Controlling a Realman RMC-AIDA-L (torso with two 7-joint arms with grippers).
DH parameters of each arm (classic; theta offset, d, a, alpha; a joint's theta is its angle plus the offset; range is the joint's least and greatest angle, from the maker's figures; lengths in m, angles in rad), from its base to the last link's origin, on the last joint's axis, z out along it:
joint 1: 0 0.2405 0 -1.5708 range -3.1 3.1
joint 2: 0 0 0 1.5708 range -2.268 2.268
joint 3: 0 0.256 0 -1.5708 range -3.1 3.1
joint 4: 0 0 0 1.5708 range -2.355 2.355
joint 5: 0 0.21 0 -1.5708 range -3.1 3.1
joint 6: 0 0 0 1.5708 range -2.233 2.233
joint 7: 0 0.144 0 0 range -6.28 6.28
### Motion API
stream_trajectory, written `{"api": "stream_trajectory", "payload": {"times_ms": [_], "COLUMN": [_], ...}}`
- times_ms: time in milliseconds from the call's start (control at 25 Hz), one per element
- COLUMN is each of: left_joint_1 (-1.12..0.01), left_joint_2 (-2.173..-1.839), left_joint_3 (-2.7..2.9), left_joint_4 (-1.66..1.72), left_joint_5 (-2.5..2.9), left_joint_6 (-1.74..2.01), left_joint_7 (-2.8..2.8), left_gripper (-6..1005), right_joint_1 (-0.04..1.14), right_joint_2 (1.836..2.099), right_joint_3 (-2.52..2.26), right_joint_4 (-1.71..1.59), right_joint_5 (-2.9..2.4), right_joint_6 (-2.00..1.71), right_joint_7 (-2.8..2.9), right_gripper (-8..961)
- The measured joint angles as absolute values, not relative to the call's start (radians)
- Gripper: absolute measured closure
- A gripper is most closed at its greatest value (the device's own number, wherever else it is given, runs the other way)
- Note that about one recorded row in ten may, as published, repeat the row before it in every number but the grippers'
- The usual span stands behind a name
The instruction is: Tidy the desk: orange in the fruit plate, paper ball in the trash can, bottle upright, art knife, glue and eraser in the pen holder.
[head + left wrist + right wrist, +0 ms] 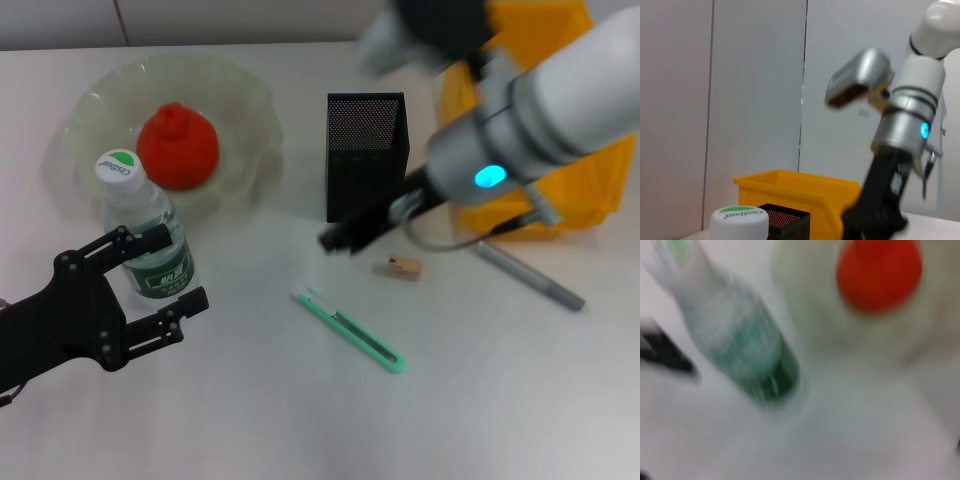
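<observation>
The orange (pixel 177 146) lies in the fruit plate (pixel 250 110) at the back left. The bottle (pixel 148 228) stands upright in front of the plate. My left gripper (pixel 175 268) is open, close to the bottle. My right gripper (pixel 342 238) hovers just in front of the pen holder (pixel 366 150), close to the eraser (pixel 399 267). The art knife (pixel 350 331) lies flat in the middle. The glue (pixel 530 271) lies in front of the trash can (pixel 592 190). The right wrist view shows the bottle (pixel 740 345) and the orange (pixel 878 275). The paper ball is out of view.
The left wrist view shows the bottle's cap (pixel 738 221), the pen holder (pixel 786 223), the trash can (pixel 800 195) and my right arm (pixel 907 125) above them. My right arm (pixel 560 110) covers part of the trash can in the head view.
</observation>
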State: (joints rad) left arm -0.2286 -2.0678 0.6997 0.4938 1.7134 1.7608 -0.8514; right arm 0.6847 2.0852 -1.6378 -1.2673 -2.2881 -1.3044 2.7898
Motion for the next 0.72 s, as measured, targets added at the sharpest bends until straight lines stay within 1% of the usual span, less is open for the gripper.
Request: {"api": "stream_trajectory", "payload": {"times_ms": [40, 160, 240, 320, 440, 560, 720], "left_joint_1": [-0.229, -0.229, -0.229, -0.229, -0.230, -0.230, -0.230], "left_joint_2": [-2.068, -2.068, -2.068, -2.068, -2.068, -2.068, -2.067], "left_joint_3": [0.700, 0.700, 0.700, 0.699, 0.700, 0.699, 0.699], "left_joint_4": [0.494, 0.494, 0.494, 0.494, 0.494, 0.494, 0.494], "left_joint_5": [1.713, 1.713, 1.713, 1.713, 1.713, 1.713, 1.713], "left_joint_6": [1.761, 1.761, 1.761, 1.761, 1.761, 1.760, 1.760], "left_joint_7": [-0.852, -0.851, -0.849, -0.848, -0.847, -0.851, -0.853], "left_gripper": [214, 214, 214, 214, 214, 214, 214], "right_joint_1": [0.647, 0.542, 0.484, 0.447, 0.448, 0.482, 0.500], "right_joint_2": [2.085, 2.085, 2.085, 2.085, 2.083, 2.080, 2.079], "right_joint_3": [-1.599, -1.492, -1.446, -1.414, -1.373, -1.344, -1.367], "right_joint_4": [-1.317, -1.429, -1.452, -1.417, -1.291, -1.190, -1.258], "right_joint_5": [-2.258, -2.152, -2.068, -1.949, -1.779, -1.675, -1.804], "right_joint_6": [-1.303, -1.247, -1.163, -1.060, -1.001, -1.050, -1.134], "right_joint_7": [2.749, 2.610, 2.494, 2.335, 2.148, 2.075, 2.233], "right_gripper": [789, 836, 868, 868, 869, 869, 859]}}
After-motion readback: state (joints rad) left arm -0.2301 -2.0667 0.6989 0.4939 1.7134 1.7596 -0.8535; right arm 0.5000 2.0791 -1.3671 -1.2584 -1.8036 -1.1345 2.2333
